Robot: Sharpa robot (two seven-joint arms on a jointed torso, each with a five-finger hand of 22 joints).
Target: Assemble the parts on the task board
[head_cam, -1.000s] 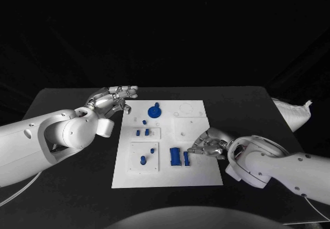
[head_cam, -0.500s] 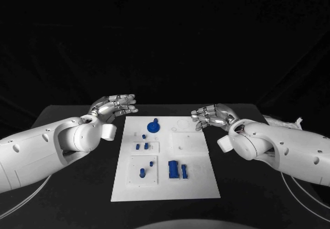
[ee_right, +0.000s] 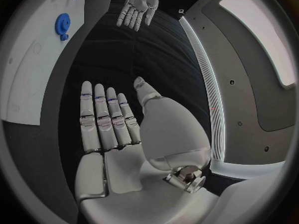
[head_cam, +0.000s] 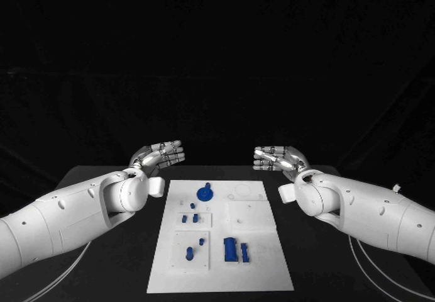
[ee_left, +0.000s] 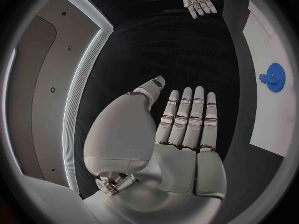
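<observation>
you have one white task board (head_cam: 258, 251) mid-table carrying one blue gear (head_cam: 205, 192) at its far end and several small blue parts (head_cam: 236, 250) nearer, while your left hand (head_cam: 159, 155) and right hand (head_cam: 277, 157) hover beyond it, fingers straight, holding nothing.

Dim scene, dark surround.
The task board (head_cam: 258, 264) is brightly lit; straight edges are bent in wrist views.
</observation>
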